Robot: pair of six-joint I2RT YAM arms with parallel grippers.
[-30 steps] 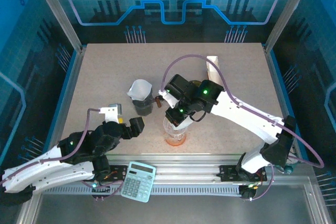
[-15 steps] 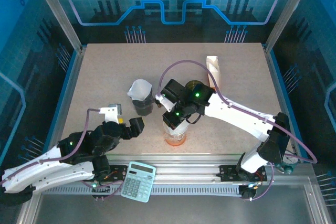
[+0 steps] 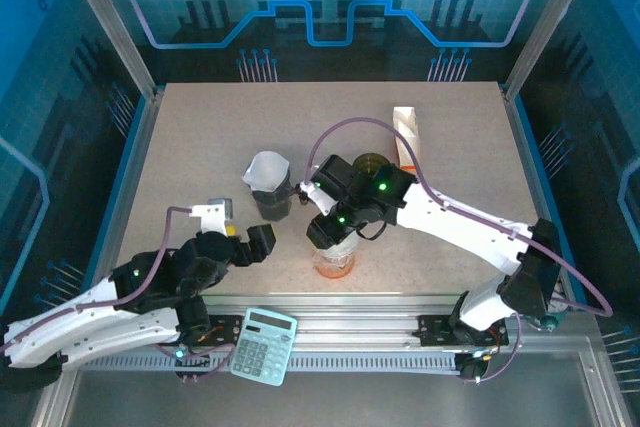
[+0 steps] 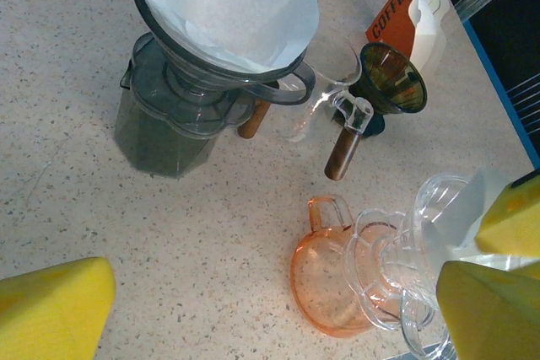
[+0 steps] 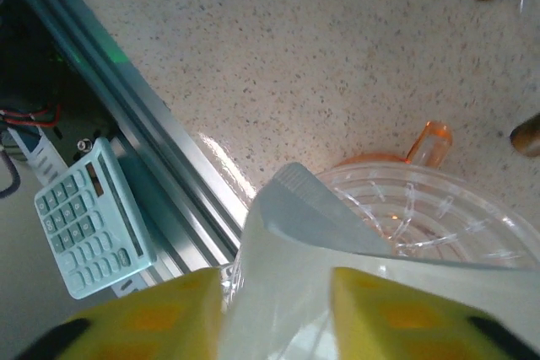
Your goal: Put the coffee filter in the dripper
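Top external: my right gripper (image 3: 328,234) hangs directly over the clear dripper (image 3: 338,253), which sits on the orange cup (image 3: 333,270) at the near middle of the table. My left gripper (image 3: 256,241) rests off to the left, apart from everything.

Left wrist: those fingers are spread wide with nothing in them. Beyond them a second dripper on the grey carafe (image 4: 164,120) has a white paper in it, so that one isn't my target.

Right wrist: here's the coffee filter (image 5: 291,242), standing between my yellow fingers (image 5: 143,322), its lower part against the dripper's near rim. My jaws are partly apart and the paper looks loose between them. I judge it let go, not pinched.

The filter seems to lean on the rim, not seated in the cone. It wants a gentle push down and centring against the ribbed wall, lightly enough that the dripper doesn't tip off the cup.
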